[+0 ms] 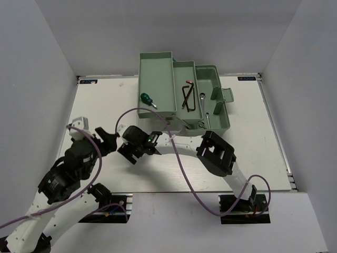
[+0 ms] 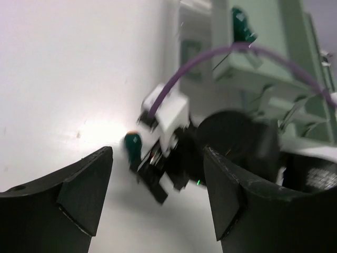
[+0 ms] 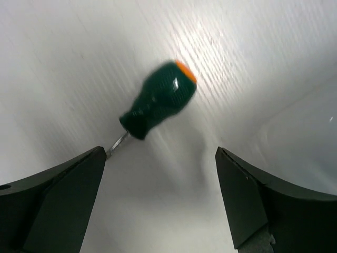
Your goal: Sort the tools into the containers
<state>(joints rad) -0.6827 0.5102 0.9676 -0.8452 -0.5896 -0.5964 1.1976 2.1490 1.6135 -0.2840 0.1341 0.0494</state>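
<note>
A green-handled screwdriver (image 3: 160, 97) with an orange cap lies on the white table just ahead of my right gripper (image 3: 159, 153), which is open and holds nothing. In the top view that gripper (image 1: 131, 153) reaches left across the table and hides this screwdriver. The left wrist view shows the same screwdriver (image 2: 132, 145) beside the right gripper's fingers. My left gripper (image 2: 157, 158) is open and empty, to the left (image 1: 109, 141). Another screwdriver (image 1: 148, 99) lies in the left tray of the mint toolbox (image 1: 158, 58). Two hex keys (image 1: 188, 97) sit in the middle tray, and two wrenches (image 1: 202, 96) (image 1: 207, 120) in the right part.
A purple cable (image 1: 181, 163) loops from the right arm over the table in front of the toolbox. The toolbox's trays are spread open at the back centre. White walls enclose the table on three sides.
</note>
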